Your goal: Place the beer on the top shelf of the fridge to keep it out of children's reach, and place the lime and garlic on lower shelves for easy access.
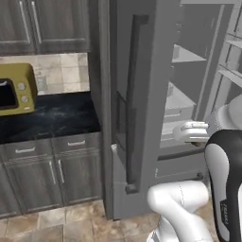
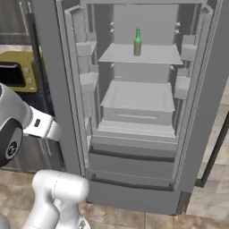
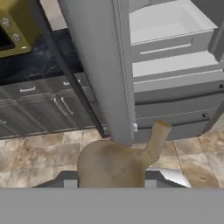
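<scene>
Tool point(image 3: 107, 183) position: low in the hand view, jaws clamped on the garlic point(image 3: 114, 162), a tan-brown bulb with a short stem pointing up and to the right. The bulb covers both finger tips and hangs above the tiled floor point(image 3: 39, 153), in front of the fridge point(image 2: 134, 192) and near the lower edge of its open door point(image 3: 98, 74).

Fridge state: door swung fully open, pale grey interior exposed in the right base view.

Contents:
- Top shelf point(image 2: 147, 56): carries the beer point(image 2: 137, 42), a slim green bottle standing upright near the middle of the shelf, slightly left of centre and toward the back.
- Lower shelves point(image 2: 136, 96): a wide flat panel, a box-like drawer under it, and a further ledge below.
- Door bins point(image 2: 86, 47) on the inner side walls: contents cannot be made out.

Surroundings: a yellow microwave point(image 1: 16, 90) sits on the dark surface point(image 1: 52, 116) left of the fridge, toward its left edge. Dark wood-grain cupboards point(image 1: 47, 175) stand under that surface, and further cupboards hang above it.
</scene>
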You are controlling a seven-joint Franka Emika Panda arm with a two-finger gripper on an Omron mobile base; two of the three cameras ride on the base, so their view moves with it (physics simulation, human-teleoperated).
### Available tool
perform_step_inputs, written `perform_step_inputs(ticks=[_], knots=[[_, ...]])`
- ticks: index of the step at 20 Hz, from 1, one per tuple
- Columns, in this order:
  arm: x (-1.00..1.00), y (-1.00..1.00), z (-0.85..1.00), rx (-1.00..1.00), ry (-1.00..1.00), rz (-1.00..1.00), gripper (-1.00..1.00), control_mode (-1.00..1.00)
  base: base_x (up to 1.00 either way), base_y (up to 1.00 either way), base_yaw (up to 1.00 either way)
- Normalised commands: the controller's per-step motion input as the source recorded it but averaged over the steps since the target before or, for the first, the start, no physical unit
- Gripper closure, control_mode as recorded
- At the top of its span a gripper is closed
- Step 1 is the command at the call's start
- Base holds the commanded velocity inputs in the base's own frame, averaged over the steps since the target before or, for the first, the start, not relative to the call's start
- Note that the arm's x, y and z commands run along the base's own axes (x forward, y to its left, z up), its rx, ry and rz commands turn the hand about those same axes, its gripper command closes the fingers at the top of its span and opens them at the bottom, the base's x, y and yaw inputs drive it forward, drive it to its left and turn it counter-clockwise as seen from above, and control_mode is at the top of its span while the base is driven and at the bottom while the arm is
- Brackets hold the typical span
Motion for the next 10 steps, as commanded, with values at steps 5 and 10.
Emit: perform_step_inputs(ticks=[5, 10], knots=[[0.00, 0.00, 0.00, 0.00, 0.00, 0.00, 1.00, 1.00, 0.05, -0.76, 0.00], [0.00, 0.00, 0.00, 0.00, 0.00, 0.00, 1.00, 1.00, 0.10, -0.64, 0.00]])
